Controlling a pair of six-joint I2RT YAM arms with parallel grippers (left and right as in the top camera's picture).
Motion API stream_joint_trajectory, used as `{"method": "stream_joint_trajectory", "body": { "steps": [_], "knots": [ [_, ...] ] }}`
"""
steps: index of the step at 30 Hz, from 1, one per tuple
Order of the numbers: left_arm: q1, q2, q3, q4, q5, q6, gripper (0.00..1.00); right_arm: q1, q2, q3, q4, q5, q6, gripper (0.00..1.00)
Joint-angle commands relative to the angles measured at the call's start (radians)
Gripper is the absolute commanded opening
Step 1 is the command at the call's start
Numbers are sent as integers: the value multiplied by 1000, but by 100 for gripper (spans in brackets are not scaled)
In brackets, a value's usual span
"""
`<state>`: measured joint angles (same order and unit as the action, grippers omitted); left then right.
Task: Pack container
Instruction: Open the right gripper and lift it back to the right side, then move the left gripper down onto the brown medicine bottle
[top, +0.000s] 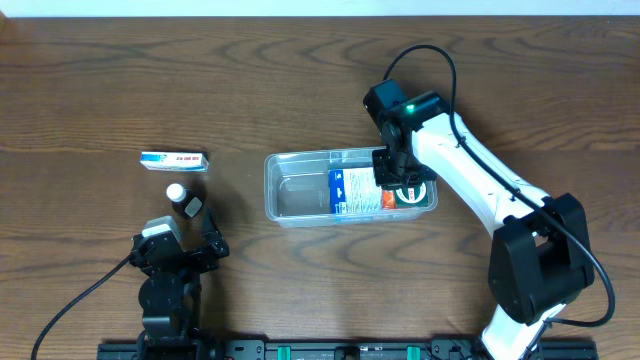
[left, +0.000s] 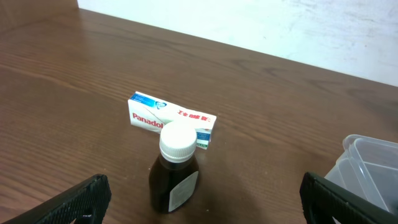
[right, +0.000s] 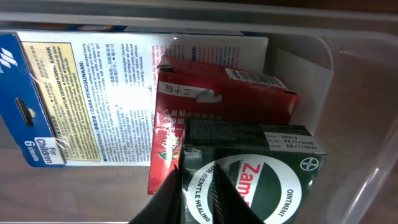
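Observation:
The clear plastic container lies at the table's middle. It holds a blue-and-white packet, a red box and a green ointment box. My right gripper is down inside the container's right end. Its fingers are nearly together over the green box's left edge. My left gripper is open and empty near the front left. A brown bottle with a white cap stands upright just ahead of its jaws. A white-and-blue Panadol box lies behind the bottle.
The container's corner shows at the right edge of the left wrist view. In the overhead view the Panadol box and the bottle sit left of the container. A white wall stands beyond the table's far edge.

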<state>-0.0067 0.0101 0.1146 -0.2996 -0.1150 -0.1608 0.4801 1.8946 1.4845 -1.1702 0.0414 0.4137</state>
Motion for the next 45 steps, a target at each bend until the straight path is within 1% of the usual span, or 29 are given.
{"method": "stream_joint_trajectory", "body": {
  "steps": [1, 6, 9, 13, 15, 16, 17, 18, 20, 21, 23, 24, 26, 28, 31, 34, 40, 45],
  "knots": [
    [6, -6, -15, -29, -1, -2, 98, 6, -19, -16, 0, 10, -21, 13],
    [6, -6, -15, -29, -1, -2, 98, 6, -42, 58, -24, 10, -51, 17],
    [6, -6, -15, -29, -1, -2, 98, 5, -72, 153, -73, 11, -69, 20],
    [6, -6, -15, -29, -1, -2, 98, 5, -116, 258, -119, 11, -106, 36],
    [6, -6, -15, -29, -1, -2, 98, 2, -142, 293, -125, 14, -128, 45],
    [6, -6, -15, -29, -1, -2, 98, -5, -155, 300, -120, 15, -139, 53],
    [6, -6, -15, -29, -1, -2, 98, -13, -166, 302, -112, 15, -148, 59],
    [5, -6, -15, -29, -1, -2, 98, -24, -175, 302, -104, 16, -153, 61],
    [5, -6, -15, -29, -1, -2, 98, -67, -186, 302, -89, 15, -154, 68],
    [6, -6, -15, -29, -1, -2, 98, -92, -187, 302, -87, 14, -159, 73],
    [5, -6, -15, -29, -1, -2, 98, -158, -186, 301, -88, 14, -161, 85],
    [5, -6, -15, -29, -1, -2, 98, -182, -186, 301, -89, 14, -161, 88],
    [5, -6, -15, -5, -1, -2, 98, -251, -186, 301, -90, 14, -161, 98],
    [5, -6, -15, 25, -1, -2, 98, -321, -186, 301, -89, 13, -161, 99],
    [6, -6, -15, 21, -1, -2, 98, -408, -186, 301, -92, 1, -161, 99],
    [5, -6, -15, 14, 0, -3, 98, -465, -186, 301, -98, -25, -159, 99],
    [5, -6, -11, 20, 34, -48, 98, -493, -186, 301, -101, -30, -160, 99],
    [6, 21, 79, 5, 28, -43, 98, -493, -186, 301, -101, -30, -160, 99]
  ]
}}
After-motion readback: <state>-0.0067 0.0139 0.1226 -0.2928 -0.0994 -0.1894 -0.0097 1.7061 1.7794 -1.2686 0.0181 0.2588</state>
